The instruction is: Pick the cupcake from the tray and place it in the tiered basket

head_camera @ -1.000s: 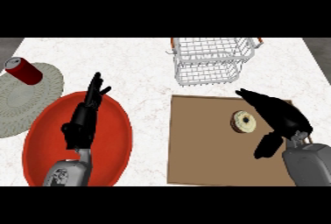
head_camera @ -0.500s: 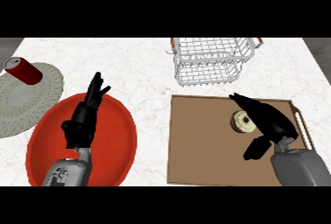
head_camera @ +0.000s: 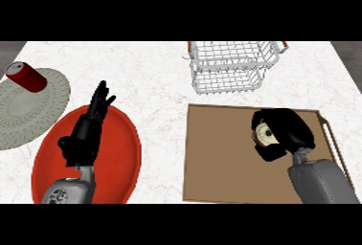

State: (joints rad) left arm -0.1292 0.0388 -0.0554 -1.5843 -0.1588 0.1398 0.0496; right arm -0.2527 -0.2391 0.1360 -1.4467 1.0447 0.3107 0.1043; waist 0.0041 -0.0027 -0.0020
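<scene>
1. Red and upright, a can [head_camera: 27,76] stands at the far left on a round grey woven mat [head_camera: 28,107] lying on the white marbled counter [head_camera: 159,86].
2. Just right of the mat lies a red oval plate [head_camera: 120,158]; above it the left hand [head_camera: 84,134] rests open, fingers [head_camera: 101,98] straight and pointing away.
3. Near the far edge, right of centre, stands the white wire tiered basket [head_camera: 233,67].
4. Below the basket lies the brown tray [head_camera: 219,153], with the cupcake [head_camera: 267,134] near its middle.
5. Right hand [head_camera: 286,131] covers the cupcake, its black fingers [head_camera: 272,154] curled round it, so only a pale part shows.
</scene>
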